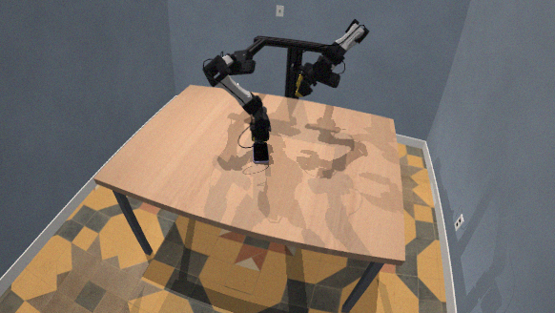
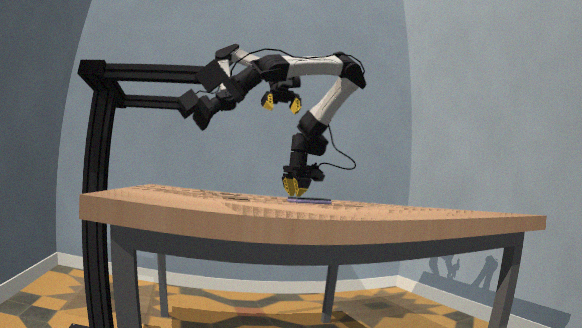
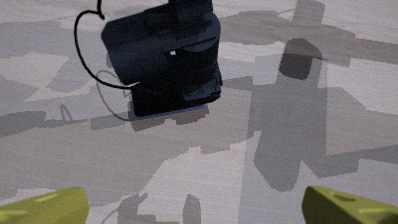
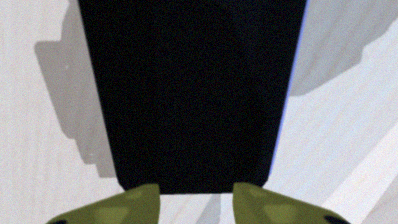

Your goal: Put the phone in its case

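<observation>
The black phone [image 1: 260, 152] [image 2: 316, 199] [image 4: 195, 100] lies flat, screen up, over its blue-purple case [image 1: 260, 162] [image 2: 310, 202]. In the right wrist view a thin blue edge shows along the phone's right side only; whether the phone is fully seated, I cannot tell. My right gripper [image 2: 296, 193] [image 4: 196, 193] is partly open, pointing down, with its fingertips at the phone's near end and nothing visibly gripped. Its arm hides much of the phone in the left wrist view. My left gripper [image 2: 282, 105] [image 3: 195, 197] is wide open and empty, high above the table.
The wooden table [image 1: 157, 138] [image 2: 200, 220] carries the phone and case near its middle. Arm shadows lie across it. The black stand [image 1: 293, 72] [image 2: 95, 150] rises behind the table with both arms mounted on it.
</observation>
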